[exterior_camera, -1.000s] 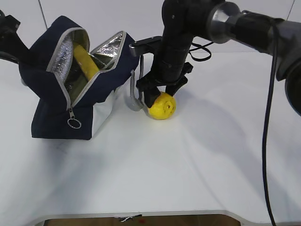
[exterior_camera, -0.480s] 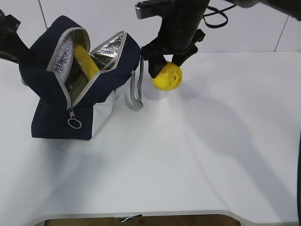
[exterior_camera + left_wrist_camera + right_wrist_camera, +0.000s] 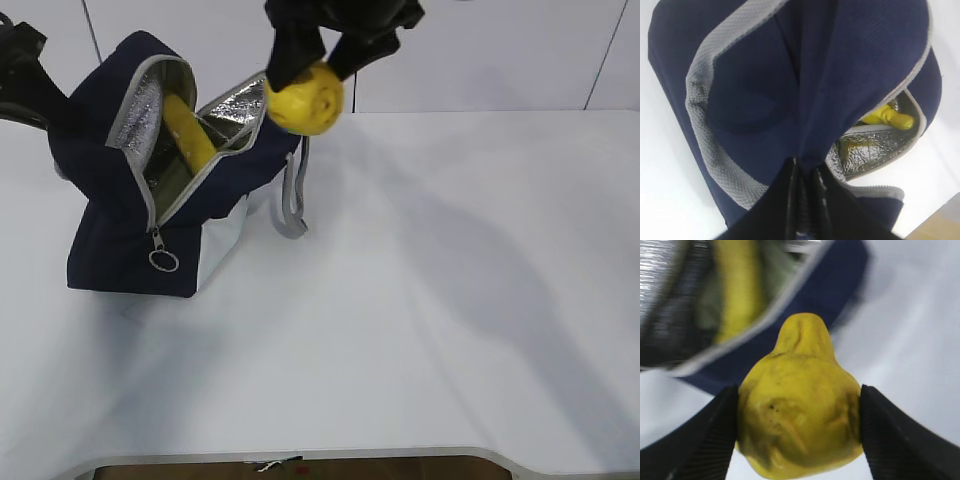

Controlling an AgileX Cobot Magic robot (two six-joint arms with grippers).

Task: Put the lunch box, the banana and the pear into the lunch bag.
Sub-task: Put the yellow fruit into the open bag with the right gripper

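The navy lunch bag stands open at the left of the table, foil lining showing. The banana sticks up inside it and shows in the left wrist view and the right wrist view. My right gripper is shut on the pear and holds it in the air just right of the bag's opening; the pear fills the right wrist view. My left gripper is shut on the bag's navy fabric at its far left side. The lunch box is not clearly visible.
The bag's grey webbing handle hangs down its right side. A round zipper pull hangs at the bag's front. The white table stretches to the right and front.
My right gripper has lifted the pear off the table and carried it up and left, from beside the bag's handle to level with the bag's opening. The bag has barely shifted.
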